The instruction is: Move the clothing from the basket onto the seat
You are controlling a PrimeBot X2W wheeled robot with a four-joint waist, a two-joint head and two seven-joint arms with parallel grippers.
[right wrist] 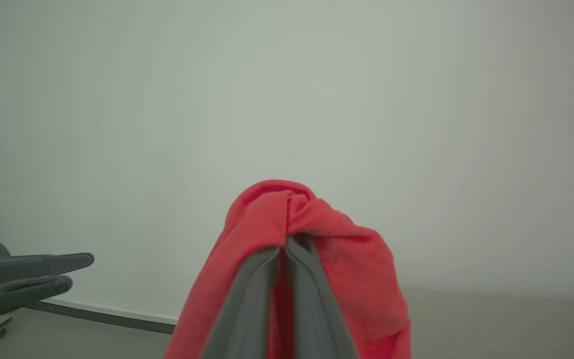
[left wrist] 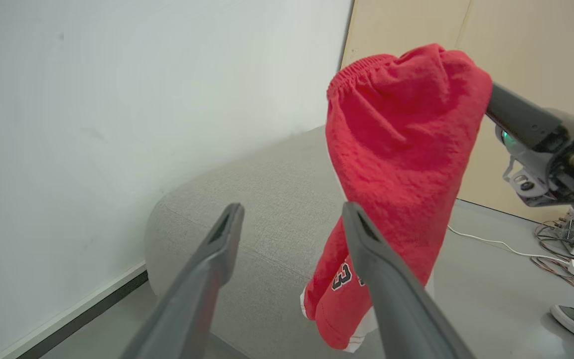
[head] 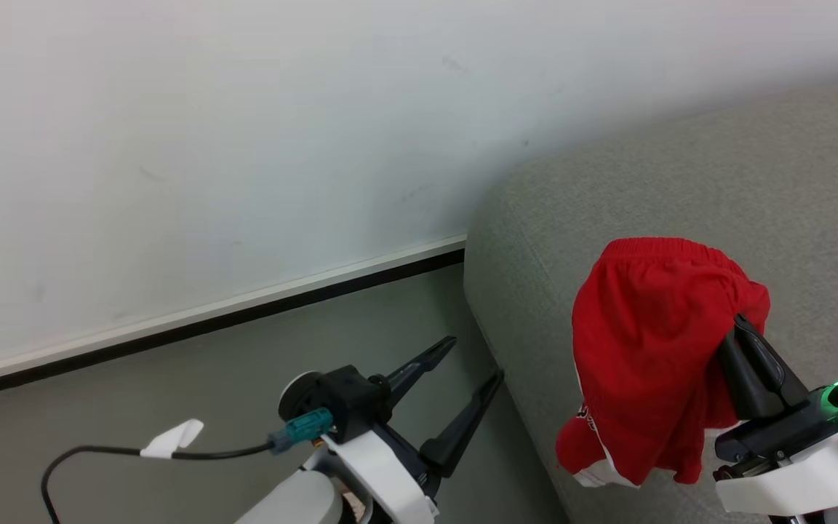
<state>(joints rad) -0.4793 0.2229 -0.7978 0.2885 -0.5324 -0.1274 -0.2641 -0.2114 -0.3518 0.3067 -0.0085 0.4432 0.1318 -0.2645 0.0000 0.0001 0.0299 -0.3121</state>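
The red clothing is hanging draped over the right claw, which is pinching it tight above the seat near its edge. The left claw is hovering spread wide, holding nothing. Released here, the fabric is likely sliding floorward.

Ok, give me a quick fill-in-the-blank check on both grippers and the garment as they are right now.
1. The right gripper is ____ on the red garment.
2. The left gripper is ____ and holds nothing.
3. In the head view, the surface behind the hanging red garment is the ____ sofa.
Missing words: shut; open; grey.
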